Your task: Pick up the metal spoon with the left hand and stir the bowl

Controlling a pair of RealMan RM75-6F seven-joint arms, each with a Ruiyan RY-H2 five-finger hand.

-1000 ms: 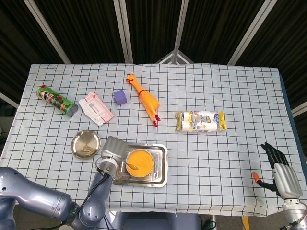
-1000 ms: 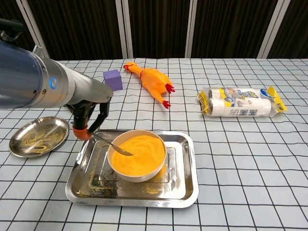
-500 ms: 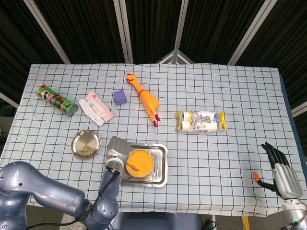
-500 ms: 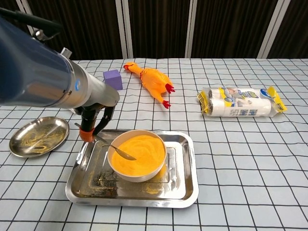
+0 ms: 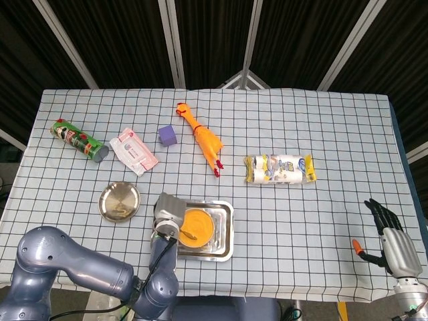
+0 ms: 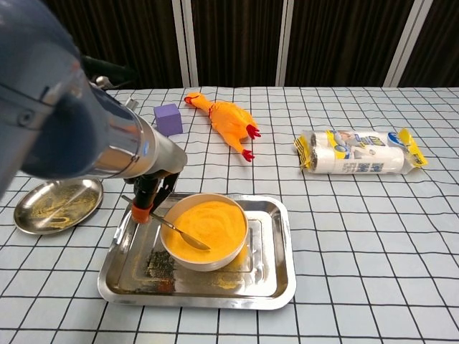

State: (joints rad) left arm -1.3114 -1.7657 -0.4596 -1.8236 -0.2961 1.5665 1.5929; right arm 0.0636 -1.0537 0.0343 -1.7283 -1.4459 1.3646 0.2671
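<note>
A worktop [image 5: 334, 134] covered in a white cloth with a black grid fills both views. At its far left, a green can [image 5: 79, 140] lies on its side. Just right of it sits a flat white and pink packet [image 5: 134, 151], and nearer you a small round metal dish [image 6: 56, 203], dusted with yellow powder.

Next comes your left hand [image 6: 149, 193], seen from the chest view below the large grey forearm. Its dark fingers, one tipped in orange, pinch the handle of the metal spoon [image 6: 172, 227]. The spoon is slim and silver, with a thin straight handle slanting down to the right over the bowl's rim, and its small oval head rests on the powder.

The bowl [image 6: 205, 230] is pale and round, filled almost level with bright orange-yellow powder. It stands inside a shiny rectangular metal tray [image 6: 276, 276], whose floor carries scattered powder.

Behind the tray, a purple cube [image 6: 168, 118] stands near a rubber chicken [image 6: 226, 120] lying on its side. Further right lies a wrapped pack of white rolls [image 6: 358, 158].

At the far right edge of the head view, your right hand [image 5: 388, 237] hovers over the worktop's near right corner, holding nothing, its dark fingers extended and apart.
</note>
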